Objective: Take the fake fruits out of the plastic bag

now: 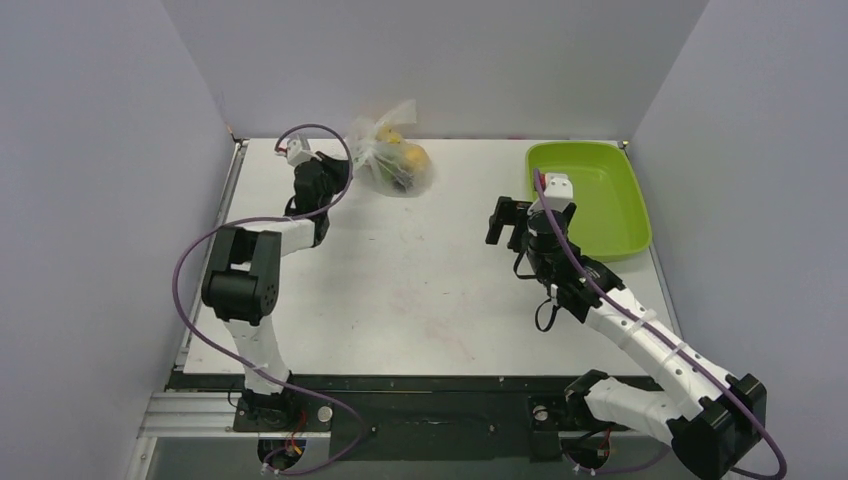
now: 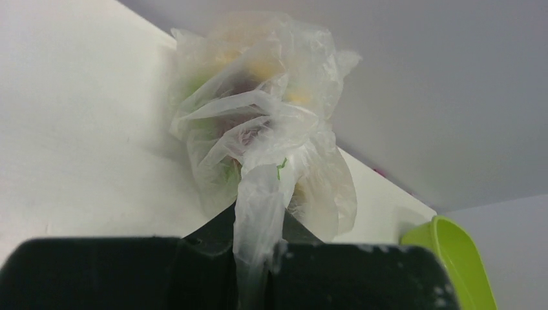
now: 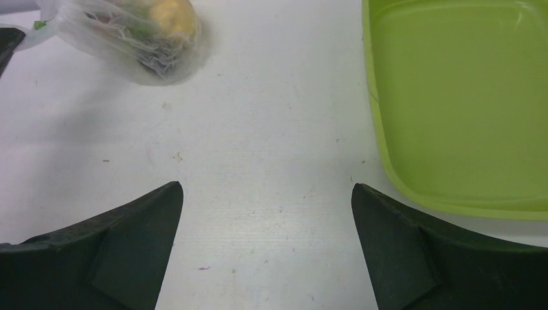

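Left wrist view showed the left gripper (image 2: 258,274) clamped on a gathered strand of film belonging to the plastic bag (image 2: 258,129), the strip running up from between the closed jaws into the crumpled body of the bag just beyond. Through the film only faint patches of yellow, green and a darker tone came through, too blurred to count. The right gripper (image 3: 265,194) had its jaws spread wide and held nothing, hanging over bare table (image 3: 271,129) well apart from the bag and just beside the lime-green tray (image 3: 452,97).

As for progress, I judged the task barely started. The fake fruits (image 3: 171,16) all appeared to be inside the bag at the back of the table just left of centre, none lay loose on the surface, and the tray held nothing. A hold on the bag was the only step in place; opening it and getting each fruit out remained.

Only the left wrist camera made the pinch on the film plain. The overhead camera hid that contact behind the arm but gave the whole layout, bag at the back just left of centre and tray far right. The right wrist camera gave the clearest look at a fruit, a yellow rounded one pressed against the film, and at the tray's bare floor.
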Robot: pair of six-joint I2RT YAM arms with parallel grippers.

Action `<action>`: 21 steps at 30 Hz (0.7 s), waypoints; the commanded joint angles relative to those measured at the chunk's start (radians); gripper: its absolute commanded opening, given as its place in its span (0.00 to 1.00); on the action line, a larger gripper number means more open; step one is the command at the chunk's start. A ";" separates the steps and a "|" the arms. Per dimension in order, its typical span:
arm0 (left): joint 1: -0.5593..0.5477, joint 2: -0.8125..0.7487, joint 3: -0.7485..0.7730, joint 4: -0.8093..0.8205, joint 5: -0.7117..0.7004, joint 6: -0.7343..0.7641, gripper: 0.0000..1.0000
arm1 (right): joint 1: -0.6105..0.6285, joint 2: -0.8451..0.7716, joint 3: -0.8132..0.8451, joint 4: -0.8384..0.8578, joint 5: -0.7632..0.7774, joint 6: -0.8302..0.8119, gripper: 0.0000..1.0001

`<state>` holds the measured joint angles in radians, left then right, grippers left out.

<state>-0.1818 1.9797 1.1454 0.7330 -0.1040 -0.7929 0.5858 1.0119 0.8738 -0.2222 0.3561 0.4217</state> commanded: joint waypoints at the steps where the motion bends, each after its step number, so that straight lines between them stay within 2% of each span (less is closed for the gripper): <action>1: -0.011 -0.220 -0.112 -0.126 0.090 -0.061 0.00 | 0.023 0.061 0.039 -0.005 -0.045 0.006 0.99; 7: -0.023 -0.445 -0.341 -0.238 0.228 -0.120 0.00 | 0.096 0.123 0.052 -0.043 -0.045 0.023 0.97; 12: -0.097 -0.640 -0.504 -0.370 0.316 -0.124 0.00 | 0.251 0.153 0.018 -0.039 -0.042 0.029 0.97; 17: -0.245 -0.829 -0.657 -0.472 0.307 -0.120 0.00 | 0.382 0.162 -0.026 0.011 -0.106 0.022 0.97; 21: -0.388 -0.990 -0.752 -0.547 0.226 -0.158 0.00 | 0.447 0.160 -0.080 0.091 -0.173 0.017 0.97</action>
<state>-0.4603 1.1164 0.4564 0.2745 0.1619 -0.9176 0.9939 1.1759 0.8349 -0.2295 0.2481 0.4347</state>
